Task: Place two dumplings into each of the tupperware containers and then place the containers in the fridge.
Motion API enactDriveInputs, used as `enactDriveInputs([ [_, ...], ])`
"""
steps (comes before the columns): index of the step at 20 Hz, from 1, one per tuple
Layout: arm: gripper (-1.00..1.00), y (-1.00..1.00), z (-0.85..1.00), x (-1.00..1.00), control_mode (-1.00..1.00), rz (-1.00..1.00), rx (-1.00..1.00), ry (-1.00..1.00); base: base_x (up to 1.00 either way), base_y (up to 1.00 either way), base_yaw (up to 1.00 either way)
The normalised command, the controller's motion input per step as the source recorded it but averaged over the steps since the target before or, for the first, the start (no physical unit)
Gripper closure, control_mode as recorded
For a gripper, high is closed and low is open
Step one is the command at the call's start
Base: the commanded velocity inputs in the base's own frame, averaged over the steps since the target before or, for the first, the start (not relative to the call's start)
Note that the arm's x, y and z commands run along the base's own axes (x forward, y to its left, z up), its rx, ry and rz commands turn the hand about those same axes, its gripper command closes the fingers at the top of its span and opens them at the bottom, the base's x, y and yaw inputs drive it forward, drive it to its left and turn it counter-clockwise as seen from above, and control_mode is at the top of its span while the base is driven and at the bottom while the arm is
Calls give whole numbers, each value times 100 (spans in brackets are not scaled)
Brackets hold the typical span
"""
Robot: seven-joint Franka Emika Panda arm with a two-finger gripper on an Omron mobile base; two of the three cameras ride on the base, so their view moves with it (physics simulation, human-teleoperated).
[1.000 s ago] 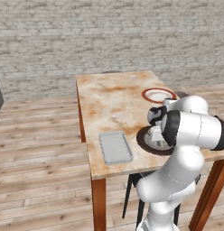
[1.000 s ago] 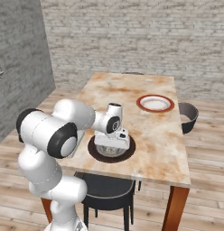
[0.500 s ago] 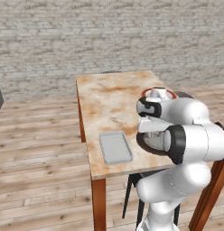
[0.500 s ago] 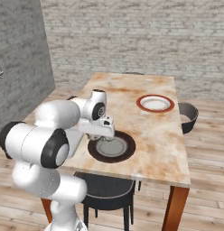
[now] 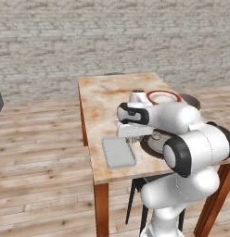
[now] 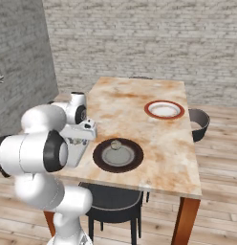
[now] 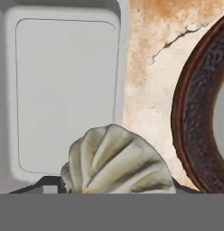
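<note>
Your gripper [image 7: 114, 191] has swung off the dark brown plate [image 6: 118, 155] toward the tupperware container [image 5: 118, 151], moving left in the left base view. In the hand view it carries a dumpling [image 7: 117, 161], seemingly just above the container's right rim.

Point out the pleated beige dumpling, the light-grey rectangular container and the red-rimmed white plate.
Pleated beige dumpling [image 7: 117, 161], hand view, ridged top.
Light-grey rectangular container [image 5: 118, 152], left base view, floor.
Red-rimmed white plate [image 6: 164, 109], right base view, white centre.

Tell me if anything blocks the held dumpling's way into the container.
Nothing visible does. The tool holds the dumpling right at the tupperware container's near edge, and the tray's floor is bare. The dark brown plate lies off to the side, apart from the tray.
</note>
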Motion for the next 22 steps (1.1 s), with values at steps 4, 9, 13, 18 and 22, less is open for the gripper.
enactDriveInputs([
  [4, 100, 86, -2, 50, -100, 2, 0, 0, 0, 0, 0],
  [9, 100, 14, -23, 22, -100, 0, 0, -1, 0, 0, 0],
  [13, 100, 0, -60, 17, -100, 0, 0, -2, 0, 0, 0],
  [18, 100, 8, -51, 11, -100, 0, 0, -2, 0, 0, 0],
  [22, -100, 15, -22, 11, -100, 0, 0, 0, 0, 0, 0],
])
